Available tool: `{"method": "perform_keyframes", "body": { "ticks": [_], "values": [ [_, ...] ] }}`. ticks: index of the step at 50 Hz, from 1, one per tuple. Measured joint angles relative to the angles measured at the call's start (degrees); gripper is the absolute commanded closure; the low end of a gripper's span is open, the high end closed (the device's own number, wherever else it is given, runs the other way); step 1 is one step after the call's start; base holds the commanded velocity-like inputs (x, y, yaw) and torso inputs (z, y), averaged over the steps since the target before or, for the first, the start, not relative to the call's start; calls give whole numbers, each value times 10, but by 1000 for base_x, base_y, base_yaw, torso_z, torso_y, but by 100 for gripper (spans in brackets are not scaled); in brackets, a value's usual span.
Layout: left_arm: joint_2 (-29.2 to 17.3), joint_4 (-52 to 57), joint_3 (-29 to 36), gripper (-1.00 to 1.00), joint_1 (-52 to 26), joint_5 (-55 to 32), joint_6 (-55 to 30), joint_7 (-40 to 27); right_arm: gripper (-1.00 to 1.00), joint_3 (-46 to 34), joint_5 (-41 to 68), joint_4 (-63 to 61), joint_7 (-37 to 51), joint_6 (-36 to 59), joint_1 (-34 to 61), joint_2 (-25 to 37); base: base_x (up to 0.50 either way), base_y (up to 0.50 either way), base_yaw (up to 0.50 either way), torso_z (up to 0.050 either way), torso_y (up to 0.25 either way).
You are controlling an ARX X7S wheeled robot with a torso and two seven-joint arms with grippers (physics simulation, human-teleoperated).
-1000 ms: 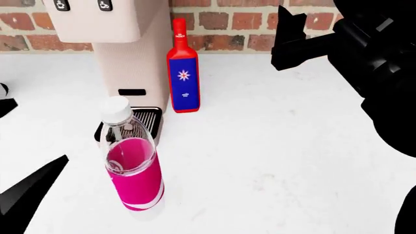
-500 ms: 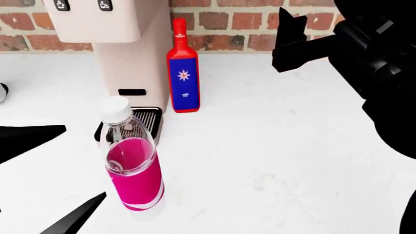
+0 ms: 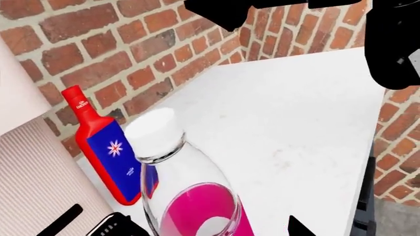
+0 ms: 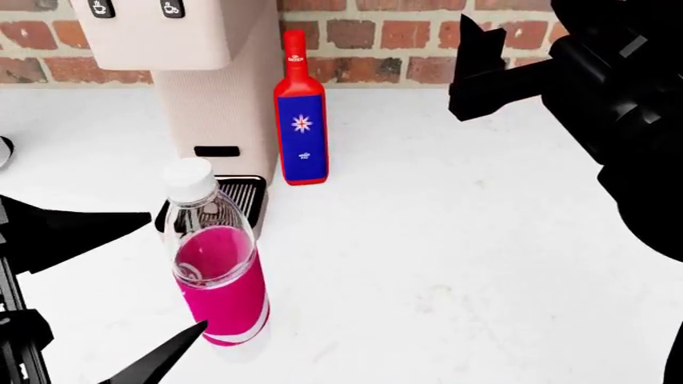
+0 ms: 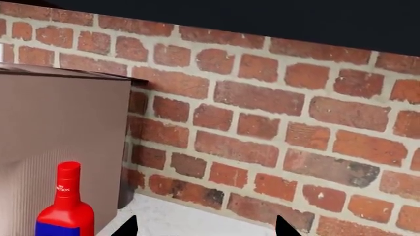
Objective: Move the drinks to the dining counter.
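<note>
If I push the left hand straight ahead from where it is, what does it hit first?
The clear bottle with pink liquid. It fills the left wrist view right between the open left hand fingertips, ahead of the red bottle and the coffee machine. Depth is uncertain, but it looks close.

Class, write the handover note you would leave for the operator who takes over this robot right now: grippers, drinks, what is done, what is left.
Left gripper: open, empty, its fingertips just short of the pink bottle, not closed on it.
Right gripper: empty, raised over the white counter to the right of the red bottle; the fingertips in its wrist view stand apart.
Both bottles stand upright on the white counter, the red one at the brick wall beside the coffee machine, the pink one in front of the machine.
Done: nothing delivered.
Left: grasp each bottle and carry both to the dining counter, which is not in view.
</note>
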Motion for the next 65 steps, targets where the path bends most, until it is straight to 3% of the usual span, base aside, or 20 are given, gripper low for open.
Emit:
{"method": "perform_keyframes", "body": {
  "ticks": [20, 55, 56, 65],
  "values": [
    [27, 3, 69, -100, 17, 132, 43, 74, -100, -3, 9, -2, 6, -5, -9, 11, 0, 0, 0, 0, 0],
    [53, -39, 211, -100, 20, 277, 139, 128, -100, -10, 27, -4, 14, -11, -15, 27, 0, 0, 0, 0, 0],
    [54, -40, 214, 100, 21, 280, 142, 129, -100, -10, 28, -4, 14, -11, -16, 28, 0, 0, 0, 0, 0],
    [63, -39, 205, 100, 34, 287, 158, 128, -100, -12, 30, -5, 15, -15, -21, 32, 0, 0, 0, 0, 0]
  ]
}}
